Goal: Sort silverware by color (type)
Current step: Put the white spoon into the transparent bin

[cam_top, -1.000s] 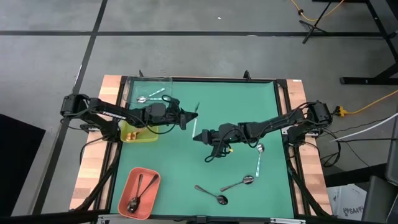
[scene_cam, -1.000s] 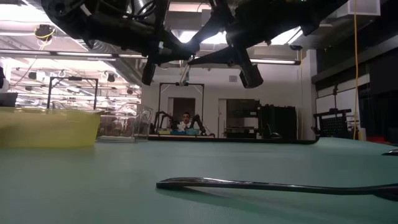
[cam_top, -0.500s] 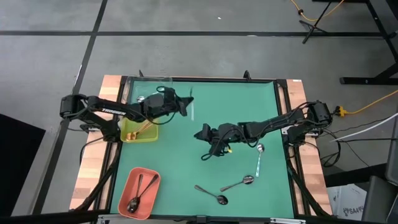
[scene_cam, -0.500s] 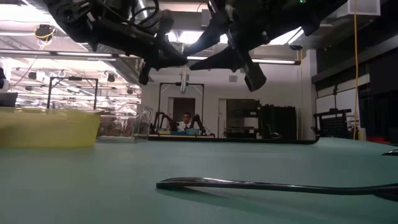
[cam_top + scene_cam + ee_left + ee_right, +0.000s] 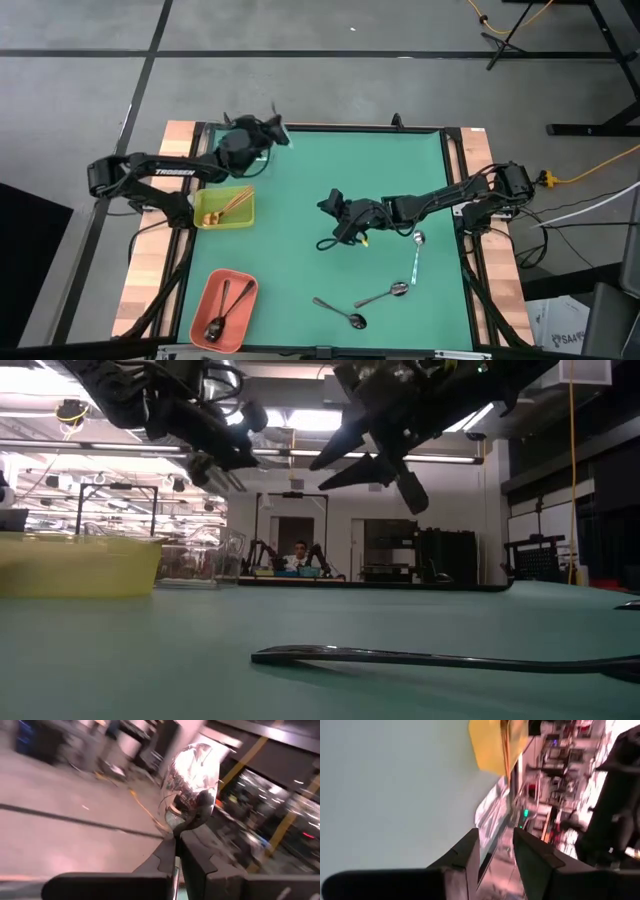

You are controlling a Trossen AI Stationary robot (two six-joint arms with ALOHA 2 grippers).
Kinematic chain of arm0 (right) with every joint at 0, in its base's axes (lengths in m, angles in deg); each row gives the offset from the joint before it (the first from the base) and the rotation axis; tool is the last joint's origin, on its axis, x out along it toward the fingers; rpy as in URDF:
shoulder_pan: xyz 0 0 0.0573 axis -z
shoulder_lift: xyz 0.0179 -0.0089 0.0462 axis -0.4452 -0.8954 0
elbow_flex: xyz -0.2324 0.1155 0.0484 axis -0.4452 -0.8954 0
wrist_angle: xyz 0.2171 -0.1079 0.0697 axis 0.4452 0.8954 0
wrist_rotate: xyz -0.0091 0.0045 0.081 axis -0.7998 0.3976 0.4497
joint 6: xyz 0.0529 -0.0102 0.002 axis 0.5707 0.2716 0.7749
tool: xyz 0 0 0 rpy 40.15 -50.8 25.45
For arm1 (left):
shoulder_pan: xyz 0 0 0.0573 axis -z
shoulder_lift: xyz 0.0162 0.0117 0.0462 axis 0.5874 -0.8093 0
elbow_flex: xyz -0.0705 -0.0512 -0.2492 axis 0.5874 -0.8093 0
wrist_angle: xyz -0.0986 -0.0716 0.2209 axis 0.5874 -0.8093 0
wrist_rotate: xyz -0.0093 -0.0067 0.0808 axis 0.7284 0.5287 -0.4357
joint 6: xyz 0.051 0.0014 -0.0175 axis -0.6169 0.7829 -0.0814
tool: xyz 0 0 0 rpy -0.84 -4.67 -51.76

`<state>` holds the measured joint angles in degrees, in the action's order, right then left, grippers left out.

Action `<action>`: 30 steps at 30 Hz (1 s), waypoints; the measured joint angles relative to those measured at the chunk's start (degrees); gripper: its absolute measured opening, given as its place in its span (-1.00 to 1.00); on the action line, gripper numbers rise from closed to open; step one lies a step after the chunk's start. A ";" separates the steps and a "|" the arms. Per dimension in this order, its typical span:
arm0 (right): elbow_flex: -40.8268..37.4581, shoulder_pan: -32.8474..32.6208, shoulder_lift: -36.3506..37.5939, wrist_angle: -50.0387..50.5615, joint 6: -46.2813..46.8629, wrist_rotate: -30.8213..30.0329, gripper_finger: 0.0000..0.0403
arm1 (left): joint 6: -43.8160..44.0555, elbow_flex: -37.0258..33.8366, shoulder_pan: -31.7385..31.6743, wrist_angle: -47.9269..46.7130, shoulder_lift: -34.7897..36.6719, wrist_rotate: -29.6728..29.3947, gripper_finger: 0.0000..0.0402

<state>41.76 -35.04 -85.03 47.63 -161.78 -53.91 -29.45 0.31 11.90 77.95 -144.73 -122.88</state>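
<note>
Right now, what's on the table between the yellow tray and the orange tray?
Nothing. In the high view the green mat is bare between the yellow tray and the orange tray, each holding utensils of its own.

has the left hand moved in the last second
Yes. In the high view the left hand, shut on a silver spoon, swung from beside the yellow-green tray to the table's far edge.

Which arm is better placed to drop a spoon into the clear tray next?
Left: its fingers hold a shiny silver spoon near the table's far-left corner; the right fingers appear empty.
</note>
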 joint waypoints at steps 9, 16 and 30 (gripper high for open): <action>-0.04 0.02 0.00 0.36 4.84 -4.23 -0.43 | -1.30 0.09 -3.26 -6.98 7.56 -14.76 -0.94; -0.04 0.02 0.00 0.38 4.98 -4.05 -0.43 | 13.86 0.09 -3.59 -23.90 8.53 -23.07 -0.94; -0.04 0.02 0.00 0.79 9.46 -3.79 -0.43 | 42.29 0.09 -10.35 -42.77 3.50 -16.72 -0.94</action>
<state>41.72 -35.01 -85.03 48.43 -152.32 -57.70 12.85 0.39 1.55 35.19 -141.23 -139.61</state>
